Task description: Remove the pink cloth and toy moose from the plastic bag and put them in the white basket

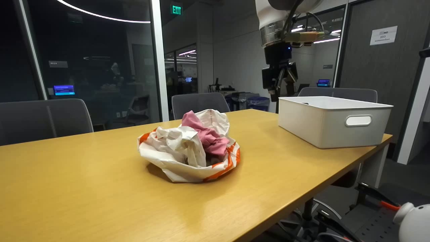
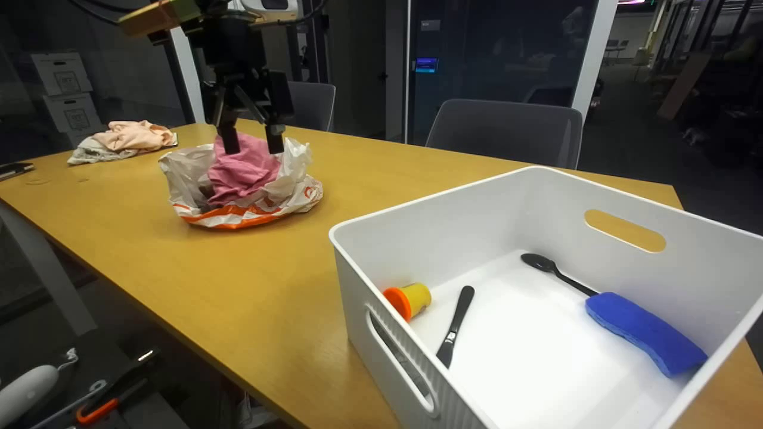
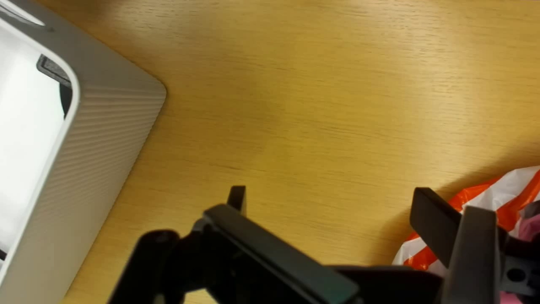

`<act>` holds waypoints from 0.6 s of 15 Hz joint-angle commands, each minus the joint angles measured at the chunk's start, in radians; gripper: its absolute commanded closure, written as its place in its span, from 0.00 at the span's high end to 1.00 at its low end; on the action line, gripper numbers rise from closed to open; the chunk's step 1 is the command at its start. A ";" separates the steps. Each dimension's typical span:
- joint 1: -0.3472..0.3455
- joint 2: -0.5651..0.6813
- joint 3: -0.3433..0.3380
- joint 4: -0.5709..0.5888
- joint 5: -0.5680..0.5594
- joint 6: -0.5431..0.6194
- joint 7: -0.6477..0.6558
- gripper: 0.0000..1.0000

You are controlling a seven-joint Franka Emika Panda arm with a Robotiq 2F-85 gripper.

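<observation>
A pink cloth (image 1: pixel 206 134) (image 2: pixel 245 170) lies crumpled in the open top of a white and orange plastic bag (image 1: pixel 188 173) (image 2: pixel 244 219) on the table. A small grey-brown patch shows under the cloth; I cannot tell if it is the toy moose. The white basket (image 1: pixel 300 124) (image 2: pixel 381 280) stands upright, apart from the bag. My gripper (image 1: pixel 281 94) (image 2: pixel 251 143) is open and empty, above the table. In the wrist view the gripper (image 3: pixel 329 200) is over bare wood, with the basket (image 3: pixel 114 131) at left and the bag (image 3: pixel 512 190) at lower right.
The basket holds a yellow tub with an orange lid (image 2: pixel 411 300), a black knife (image 2: pixel 458 319), a black spoon (image 2: pixel 557 273) and a blue piece (image 2: pixel 647 333). Folded cloths (image 2: pixel 132 140) lie at the table's far end. Chairs (image 2: pixel 506 132) stand along one side.
</observation>
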 commanded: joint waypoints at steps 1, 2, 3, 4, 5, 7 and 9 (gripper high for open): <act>0.020 0.002 -0.018 0.002 -0.005 -0.002 0.005 1.00; 0.020 0.002 -0.018 0.002 -0.005 -0.002 0.005 1.00; 0.020 0.002 -0.018 0.002 -0.005 -0.002 0.005 1.00; 0.020 0.002 -0.018 0.002 -0.005 -0.002 0.005 1.00; 0.020 0.002 -0.019 0.002 -0.005 -0.002 0.005 1.00; 0.051 0.014 0.017 0.002 -0.026 0.060 0.017 1.00; 0.100 0.043 0.061 0.011 -0.028 0.166 0.034 1.00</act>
